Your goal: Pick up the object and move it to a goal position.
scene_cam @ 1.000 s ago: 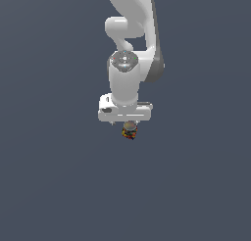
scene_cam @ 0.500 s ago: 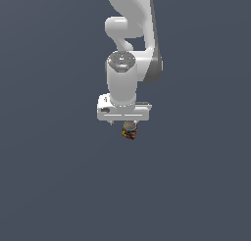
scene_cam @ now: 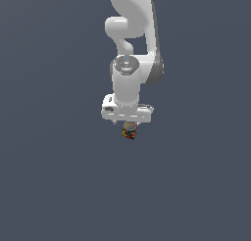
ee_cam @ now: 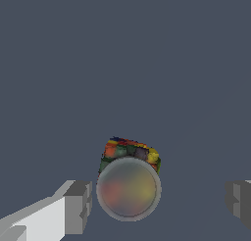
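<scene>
The object (scene_cam: 129,132) is a tiny stubby item with red, yellow, orange and dark patches and a pale tan top. It stands on the dark grey floor directly under the white gripper (scene_cam: 128,126). In the wrist view the object (ee_cam: 128,185) sits between the two grey fingers. One finger (ee_cam: 78,206) is close beside it and the other finger (ee_cam: 240,204) stands well apart from it. The gripper (ee_cam: 159,202) is open around the object. In the exterior view the finger tips and the object's top show just below the hand.
The white arm (scene_cam: 132,34) rises straight above the hand. The floor (scene_cam: 59,186) is a plain dark grey surface, and no other objects or edges show.
The hand has come down slightly over the object. The object has not moved.
</scene>
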You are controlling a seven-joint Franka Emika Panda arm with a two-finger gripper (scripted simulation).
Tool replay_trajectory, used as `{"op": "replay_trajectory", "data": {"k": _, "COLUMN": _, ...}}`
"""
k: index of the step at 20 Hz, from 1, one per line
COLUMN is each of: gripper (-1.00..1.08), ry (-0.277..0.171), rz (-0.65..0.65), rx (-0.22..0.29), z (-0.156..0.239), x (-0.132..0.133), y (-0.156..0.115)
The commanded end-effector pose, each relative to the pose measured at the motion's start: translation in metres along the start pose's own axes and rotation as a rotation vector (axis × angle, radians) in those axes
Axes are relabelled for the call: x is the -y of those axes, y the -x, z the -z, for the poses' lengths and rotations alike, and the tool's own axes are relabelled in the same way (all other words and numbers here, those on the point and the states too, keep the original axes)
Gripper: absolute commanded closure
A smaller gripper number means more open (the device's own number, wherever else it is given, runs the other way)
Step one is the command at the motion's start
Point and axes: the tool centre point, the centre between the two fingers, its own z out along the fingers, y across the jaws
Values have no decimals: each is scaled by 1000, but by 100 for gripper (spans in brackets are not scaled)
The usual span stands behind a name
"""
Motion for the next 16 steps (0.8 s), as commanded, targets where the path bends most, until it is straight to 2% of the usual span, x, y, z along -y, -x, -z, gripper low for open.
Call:
{"op": "replay_trajectory", "data": {"k": 1, "gripper": -92, "ry": 0, "rz": -44, "rx": -5, "z": -8, "x": 4, "y": 6}}
{"op": "replay_trajectory", "data": {"k": 9, "gripper": -92, "ry": -2, "rz": -157, "rx": -18, "z": -26, "x": 14, "y": 22}}
{"op": "replay_trajectory", "data": {"k": 16, "gripper": -92, "ry": -2, "rz": -194, "rx": -23, "z": -32, "x": 17, "y": 28}}
